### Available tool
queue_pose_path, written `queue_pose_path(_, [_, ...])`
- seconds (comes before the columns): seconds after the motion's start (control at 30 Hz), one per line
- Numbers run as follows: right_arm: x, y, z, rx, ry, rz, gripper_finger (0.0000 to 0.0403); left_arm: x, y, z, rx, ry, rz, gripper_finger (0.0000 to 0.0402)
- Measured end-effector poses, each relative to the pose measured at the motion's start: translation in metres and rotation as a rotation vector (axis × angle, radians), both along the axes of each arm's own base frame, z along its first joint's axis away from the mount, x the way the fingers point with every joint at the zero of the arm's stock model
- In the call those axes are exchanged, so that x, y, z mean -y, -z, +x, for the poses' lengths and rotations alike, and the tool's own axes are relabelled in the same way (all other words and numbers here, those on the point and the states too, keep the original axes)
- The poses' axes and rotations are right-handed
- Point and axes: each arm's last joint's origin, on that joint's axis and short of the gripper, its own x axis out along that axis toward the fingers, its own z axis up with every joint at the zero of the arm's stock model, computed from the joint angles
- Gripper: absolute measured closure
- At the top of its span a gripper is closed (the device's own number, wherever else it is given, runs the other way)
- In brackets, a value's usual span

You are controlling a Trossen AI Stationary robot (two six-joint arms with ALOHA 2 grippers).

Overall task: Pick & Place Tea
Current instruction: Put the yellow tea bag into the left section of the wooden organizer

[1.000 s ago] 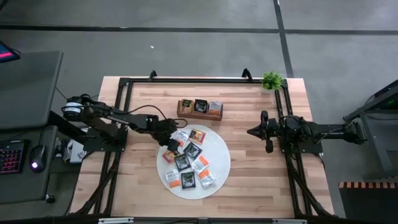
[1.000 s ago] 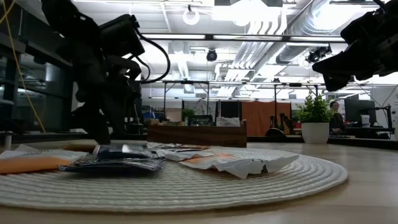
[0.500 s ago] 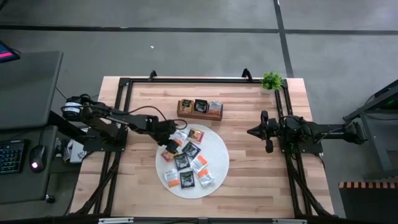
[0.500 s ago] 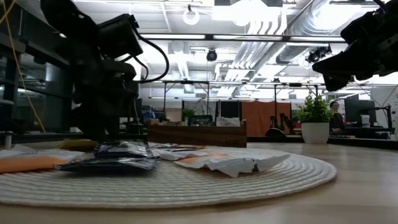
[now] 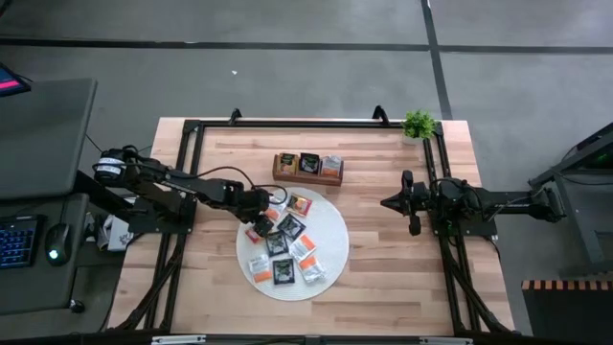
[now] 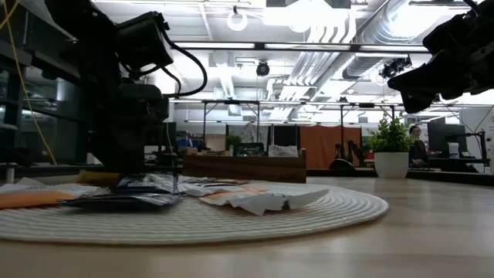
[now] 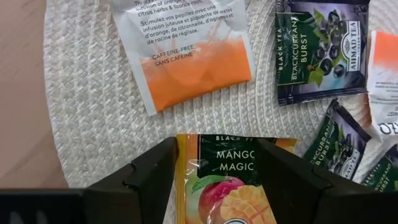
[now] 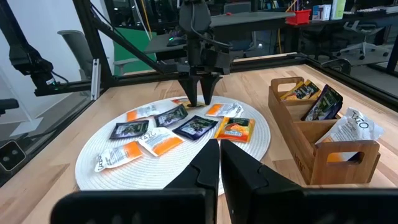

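Several small tea sachets, black, orange and white, lie flat on the round white woven mat (image 5: 330, 222). My left gripper (image 5: 259, 218) (image 7: 216, 146) points steeply down at the mat's far-left part, open. An orange mango sachet (image 7: 227, 186) lies between its fingers. My right gripper (image 5: 385, 203) (image 8: 219, 149) hangs shut and level above the table's right side, apart from the mat. Three more sachets stand in the brown wooden tray (image 5: 307, 167) beyond the mat. My left gripper comes at the mango sachet from above, slanting, with its fingers along the sachet. One finger (image 7: 155, 174) runs beside the sachet's side edge (image 7: 180, 180); the other finger (image 7: 292, 180) covers its opposite side. The sachet lies flat on the mat. Whether the fingers pinch it, I cannot tell.
A white-and-orange sachet (image 7: 186, 56) and a black blackcurrant sachet (image 7: 320, 50) lie just ahead of the left fingers. A small potted plant (image 5: 419, 124) stands at the far right corner. A black frame (image 5: 316, 125) borders the work area. Bare wood lies near the front edge.
The mat, with all its sachets, has slid toward the table's left edge and a little toward the far edge. My left gripper has stayed at the mat's far-left part and has tipped and rolled at the wrist. Its finger gap looks unchanged.
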Motion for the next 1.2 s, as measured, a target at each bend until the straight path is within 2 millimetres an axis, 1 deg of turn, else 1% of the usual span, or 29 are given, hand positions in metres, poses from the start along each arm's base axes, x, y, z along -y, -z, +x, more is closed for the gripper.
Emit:
queue_pose_path(0.1, [0.0, 0.0, 0.0, 0.0, 0.0, 0.0, 0.0391, 0.001, 0.001, -0.001, -0.01, 0.012, 0.018, 0.0181])
queue_pose_path(0.2, [0.0, 0.0, 0.0, 0.0, 0.0, 0.0, 0.0391, 0.003, 0.008, 0.0, -0.041, 0.022, 0.038, 0.0185])
queue_pose_path(0.33, [0.0, 0.0, 0.0, 0.0, 0.0, 0.0, 0.0391, 0.007, 0.012, 0.003, -0.044, 0.042, 0.052, 0.0209])
queue_pose_path(0.53, [0.0, 0.0, 0.0, 0.002, -0.001, 0.0, 0.0391, 0.006, 0.014, 0.004, -0.04, 0.04, 0.079, 0.0242])
queue_pose_path(0.93, [0.0, 0.0, 0.0, 0.003, 0.0, 0.0, 0.0391, 0.005, 0.015, 0.004, -0.035, 0.061, 0.123, 0.0252])
queue_pose_path(1.03, [0.0, 0.0, 0.0, 0.003, 0.0, 0.0, 0.0391, 0.005, 0.022, 0.009, -0.034, 0.057, 0.138, 0.0272])
queue_pose_path(1.2, [0.0, 0.0, 0.0, 0.003, 0.0, 0.0, 0.0391, 0.008, 0.025, 0.014, -0.006, 0.074, 0.148, 0.0327])
